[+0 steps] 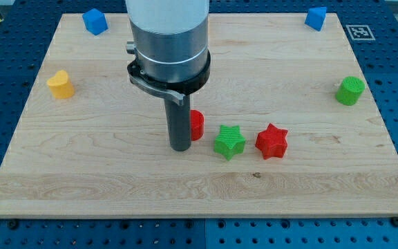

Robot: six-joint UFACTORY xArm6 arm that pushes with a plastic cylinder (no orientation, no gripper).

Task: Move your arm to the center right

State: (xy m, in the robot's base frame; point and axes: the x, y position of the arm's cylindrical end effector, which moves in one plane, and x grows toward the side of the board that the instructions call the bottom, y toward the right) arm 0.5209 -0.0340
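My tip [180, 147] rests on the wooden board [116, 180], a little left of the board's middle. A red block [197, 125] sits just right of the rod, partly hidden behind it and touching or nearly touching it. A green star [229, 142] lies to the right of the tip. A red star [272, 141] lies further right, close beside the green star.
A green cylinder [351, 90] stands near the board's right edge. A yellow block [61, 84] sits at the left. A blue block [95, 21] is at the top left and another blue block [316, 17] at the top right. Blue perforated table surrounds the board.
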